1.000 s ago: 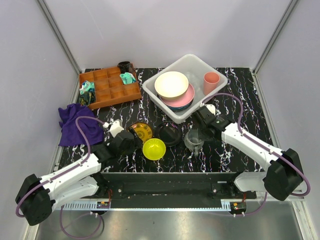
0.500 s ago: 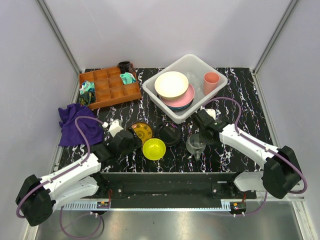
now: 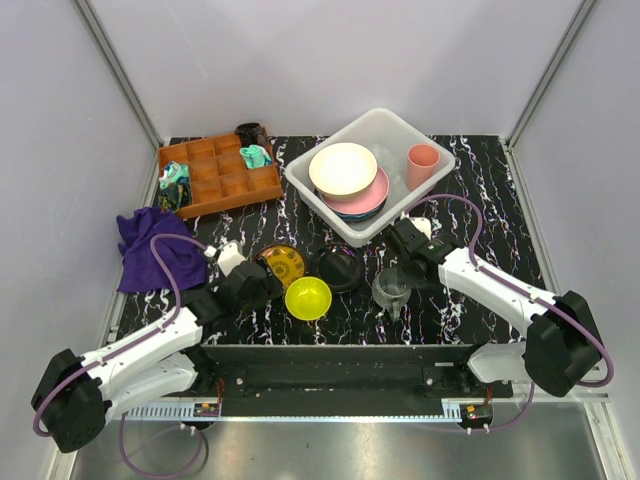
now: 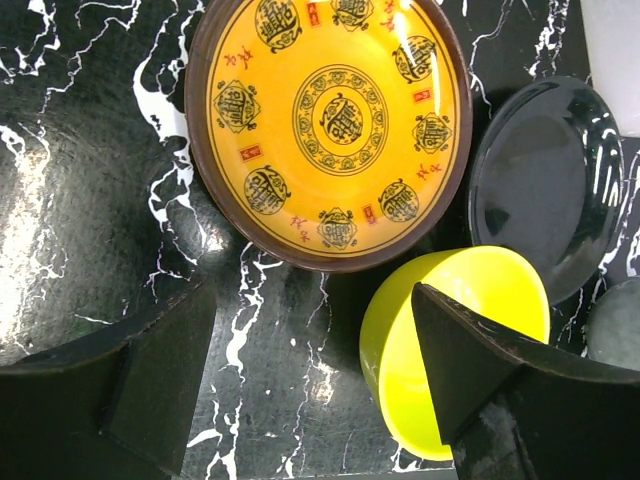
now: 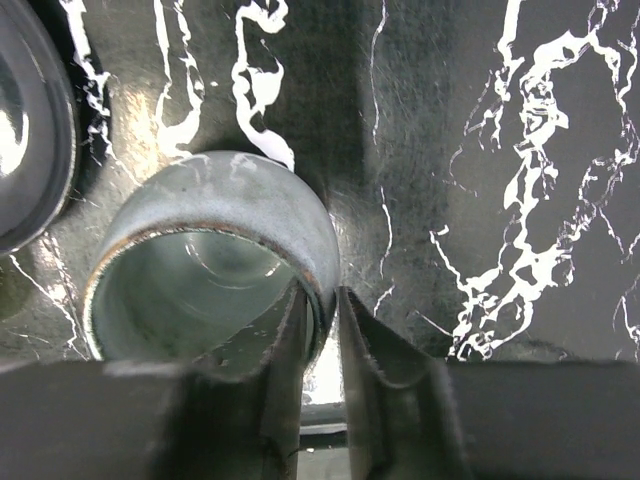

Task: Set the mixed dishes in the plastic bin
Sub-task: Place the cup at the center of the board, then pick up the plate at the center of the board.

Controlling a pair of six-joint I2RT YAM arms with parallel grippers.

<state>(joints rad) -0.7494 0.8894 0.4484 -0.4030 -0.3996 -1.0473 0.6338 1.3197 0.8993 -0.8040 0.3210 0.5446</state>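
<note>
Right wrist view puts my right gripper over the rim of the grey mug, one finger inside and one outside the wall. The fingers stand close together, but I cannot tell whether they truly pinch the wall or only bracket it. The mug stands upright on the table, just in front of the plastic bin, off its near corner, with the black saucer beside it on the side away from my arm. My left gripper hangs spread wide and empty, farther from the bin, above the gap between a patterned yellow dish and the small yellow bowl.

I judge the weak point to be the hold: a grip on one side of a glazed wall lets the mug swing or slip as I lift. A low carry could knock its base on the bin's rim, and a careless drop could strike the pink cup or the cream bowl inside.
</note>
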